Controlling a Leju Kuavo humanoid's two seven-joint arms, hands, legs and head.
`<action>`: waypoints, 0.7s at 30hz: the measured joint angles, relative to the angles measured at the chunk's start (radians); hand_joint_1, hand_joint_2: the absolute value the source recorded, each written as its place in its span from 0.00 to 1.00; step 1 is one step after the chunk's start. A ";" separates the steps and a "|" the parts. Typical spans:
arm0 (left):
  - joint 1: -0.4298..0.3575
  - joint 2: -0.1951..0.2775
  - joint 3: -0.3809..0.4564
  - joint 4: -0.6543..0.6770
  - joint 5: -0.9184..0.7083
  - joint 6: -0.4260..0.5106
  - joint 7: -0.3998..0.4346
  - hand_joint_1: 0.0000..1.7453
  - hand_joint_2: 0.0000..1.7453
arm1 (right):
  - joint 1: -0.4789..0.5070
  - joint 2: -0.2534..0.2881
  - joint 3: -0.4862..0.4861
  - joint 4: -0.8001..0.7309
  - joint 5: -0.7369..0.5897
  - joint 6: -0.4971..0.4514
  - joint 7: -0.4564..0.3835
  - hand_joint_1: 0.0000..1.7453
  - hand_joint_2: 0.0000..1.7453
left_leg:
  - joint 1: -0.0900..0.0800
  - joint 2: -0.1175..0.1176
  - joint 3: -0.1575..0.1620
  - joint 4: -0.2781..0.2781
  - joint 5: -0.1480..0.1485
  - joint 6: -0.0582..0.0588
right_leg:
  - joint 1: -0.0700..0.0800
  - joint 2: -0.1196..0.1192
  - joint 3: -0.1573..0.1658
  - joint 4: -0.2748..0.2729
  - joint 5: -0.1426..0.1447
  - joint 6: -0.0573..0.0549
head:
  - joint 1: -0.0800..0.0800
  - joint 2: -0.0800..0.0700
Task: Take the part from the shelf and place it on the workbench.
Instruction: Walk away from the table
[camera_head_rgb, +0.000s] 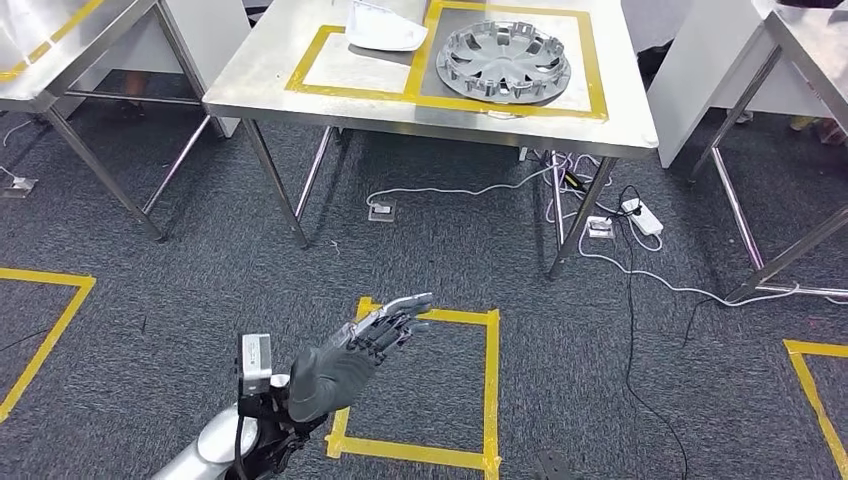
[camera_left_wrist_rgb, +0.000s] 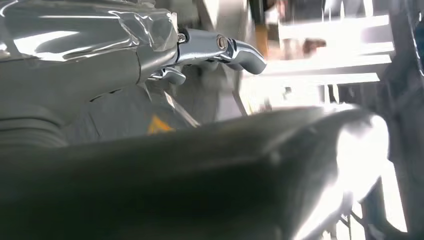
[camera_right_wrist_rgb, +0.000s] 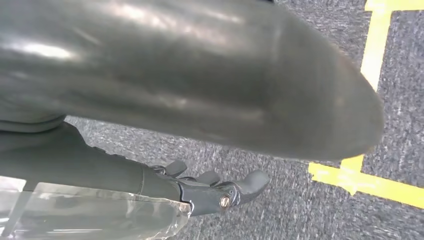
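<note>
A silver wheel cover lies inside a yellow-taped rectangle on the steel workbench ahead of me. Beside it lies a white moulded part, overlapping the tape between two marked fields. My left hand is raised over the carpet in front of the bench, fingers stretched forward and apart, holding nothing. Seen from the left wrist, that left hand is empty, with a blurred bright background behind it. My right hand hangs above the carpet floor, its fingers extended and empty.
A yellow tape square marks the carpet just beyond my left hand. White cables and a power strip trail under the bench's right side. More steel tables stand at the left and right.
</note>
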 joint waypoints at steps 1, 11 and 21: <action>0.004 0.001 0.005 0.012 -0.063 0.050 0.005 0.00 0.00 | 0.001 0.001 0.000 0.000 0.004 -0.001 0.000 0.00 0.00 | -0.002 0.001 -0.009 -0.001 0.010 0.013 | -0.001 0.001 -0.001 -0.005 0.010 0.008 | 0.000 0.000; 0.044 -0.042 0.143 0.628 -0.454 0.614 0.226 0.00 0.00 | 0.027 0.009 -0.026 0.000 -0.030 -0.030 -0.016 0.00 0.00 | -0.023 0.021 -0.157 -0.016 0.148 0.061 | 0.008 0.004 0.011 0.243 -0.141 0.004 | 0.006 0.000; 0.130 -0.081 0.303 1.143 -0.325 0.549 0.443 0.00 0.00 | 0.035 0.013 -0.040 0.001 -0.006 -0.009 0.014 0.00 0.00 | -0.008 0.016 -0.229 0.118 0.035 0.001 | 0.017 0.004 0.141 -0.035 -0.120 -0.063 | 0.001 0.000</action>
